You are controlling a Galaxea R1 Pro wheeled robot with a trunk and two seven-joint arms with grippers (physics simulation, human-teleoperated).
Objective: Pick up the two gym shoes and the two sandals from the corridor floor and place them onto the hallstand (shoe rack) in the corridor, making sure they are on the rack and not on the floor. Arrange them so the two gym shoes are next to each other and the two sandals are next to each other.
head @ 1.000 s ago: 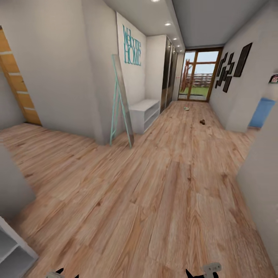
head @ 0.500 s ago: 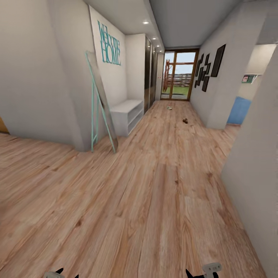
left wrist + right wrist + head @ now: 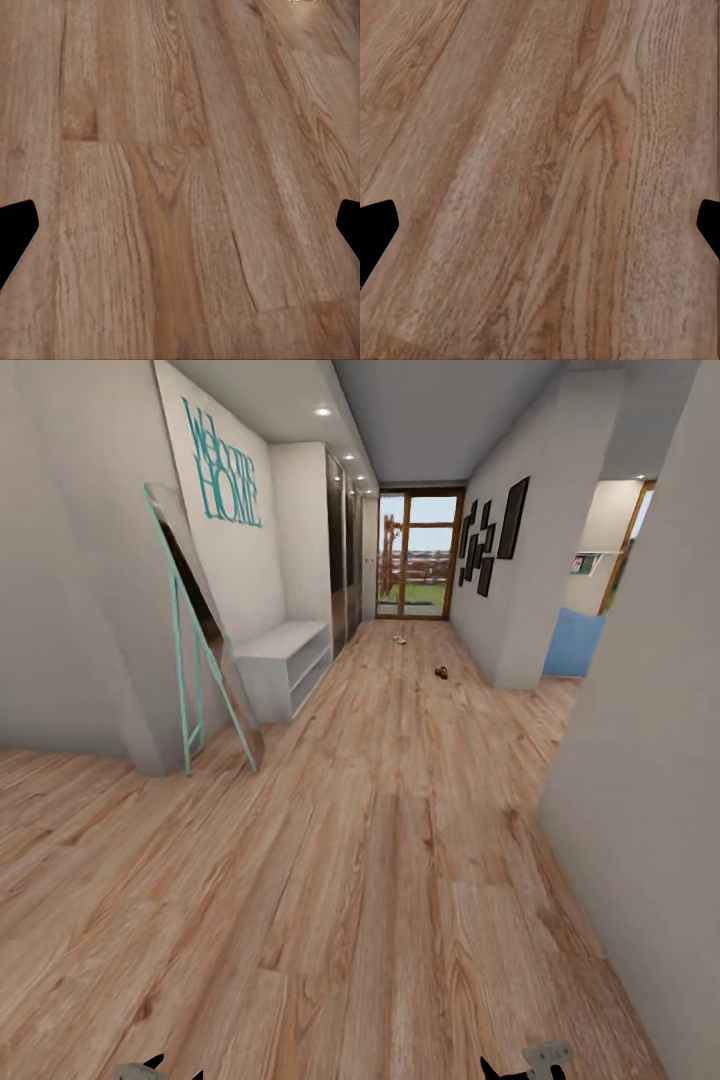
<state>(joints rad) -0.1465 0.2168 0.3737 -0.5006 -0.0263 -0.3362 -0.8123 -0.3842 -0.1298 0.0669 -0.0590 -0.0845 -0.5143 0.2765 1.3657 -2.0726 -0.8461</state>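
Far down the corridor floor [image 3: 390, 840] lie two tiny shapes. The pale one [image 3: 399, 639] near the glass door looks like a gym shoe, and the dark brown one [image 3: 441, 673] looks like a sandal; both are too small to make out further. The other shoes are out of view; the hallstand is in view. My left gripper [image 3: 165, 1071] and right gripper [image 3: 515, 1068] peek in at the head view's bottom edge. In each wrist view, the left gripper [image 3: 180, 240] and right gripper [image 3: 540, 236] hang open over bare planks, black fingertips [image 3: 15, 236] [image 3: 375, 232] wide apart, holding nothing.
A teal-framed leaning mirror [image 3: 200, 640] and a plain low white hallstand [image 3: 285, 665] stand along the left wall under a teal sign. A grey wall [image 3: 650, 760] juts in close on the right. A glass door [image 3: 420, 555] ends the corridor, with a blue panel [image 3: 573, 643] in a right-side opening.
The camera has swung right and advanced: mirror, hallstand and door have slid left in the picture, and the white shelf unit at lower left has dropped out. Both grippers are unchanged.
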